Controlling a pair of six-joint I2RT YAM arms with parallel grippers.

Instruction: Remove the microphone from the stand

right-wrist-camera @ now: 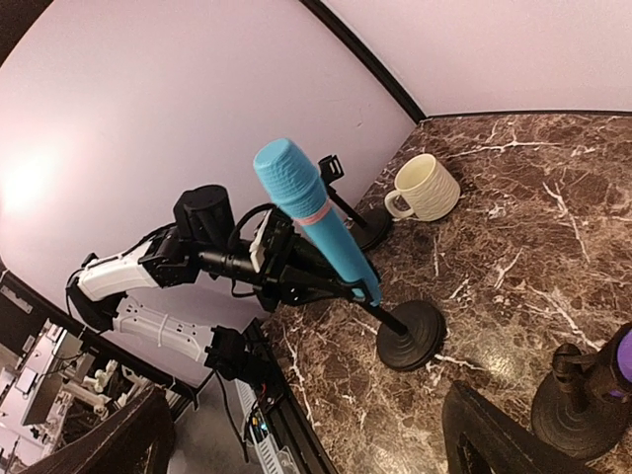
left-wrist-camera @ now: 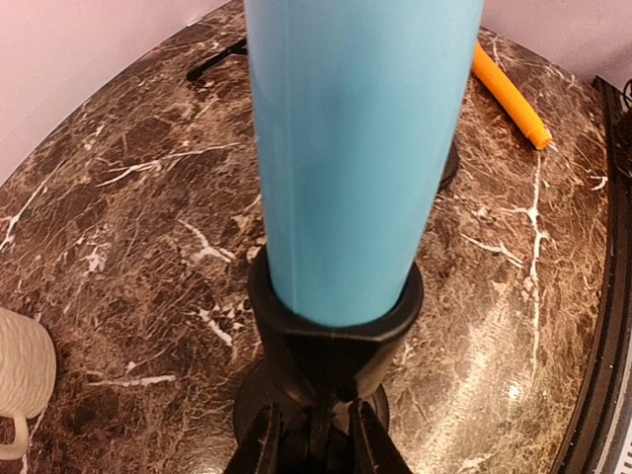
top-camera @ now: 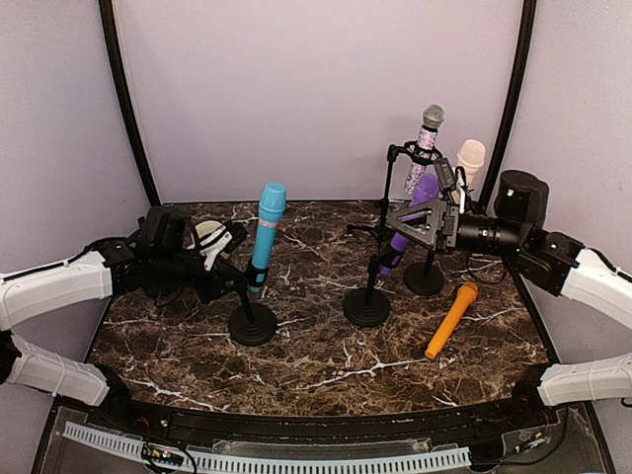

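A blue microphone (top-camera: 267,229) stands tilted in the clip of a black stand (top-camera: 253,324) at centre left. My left gripper (top-camera: 233,280) is shut on the stand's post just under the clip. In the left wrist view the blue microphone (left-wrist-camera: 355,148) fills the frame above the clip (left-wrist-camera: 336,321), and my left gripper (left-wrist-camera: 316,449) pinches the post. My right gripper (top-camera: 415,223) is open and empty in the air, to the right of the blue microphone. In the right wrist view the blue microphone (right-wrist-camera: 316,222) and its stand's base (right-wrist-camera: 411,336) lie ahead of my right gripper (right-wrist-camera: 296,454).
A purple microphone (top-camera: 397,247) sits in the middle stand (top-camera: 366,308), next to my right gripper. A glittery microphone (top-camera: 427,138) and a cream one (top-camera: 470,158) stand behind. An orange microphone (top-camera: 451,319) lies on the marble. A white mug (top-camera: 209,237) is at the back left.
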